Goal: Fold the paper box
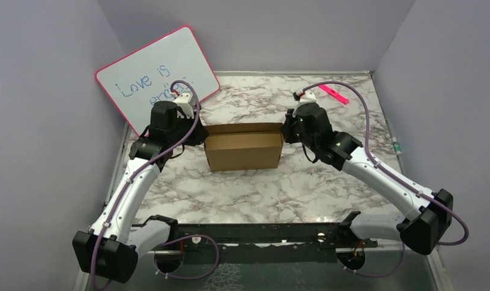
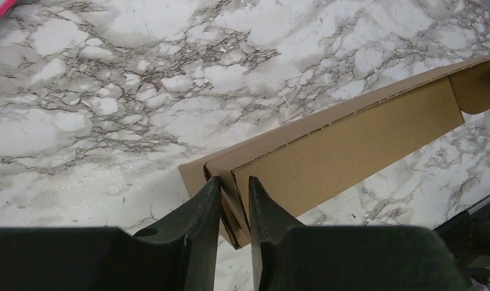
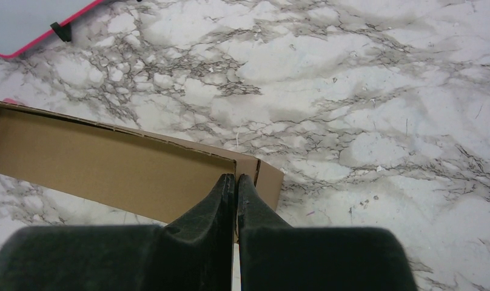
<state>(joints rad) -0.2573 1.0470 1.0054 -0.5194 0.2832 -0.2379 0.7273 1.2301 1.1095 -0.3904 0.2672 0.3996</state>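
The paper box (image 1: 242, 150) is plain brown cardboard, folded into a small open-topped rectangular shape, and is held up above the middle of the marble table. My left gripper (image 1: 200, 134) is at its left end. In the left wrist view the gripper (image 2: 234, 188) is slightly open around the folded end wall of the box (image 2: 352, 139), with cardboard layers between the jaws. My right gripper (image 1: 285, 130) is at the right end. In the right wrist view it (image 3: 236, 180) is pinched shut on the thin end wall of the box (image 3: 109, 170).
A pink-framed whiteboard (image 1: 157, 76) with blue writing leans at the back left, close behind my left arm. A pink marker (image 1: 333, 94) lies at the back right. Purple walls enclose the table on three sides.
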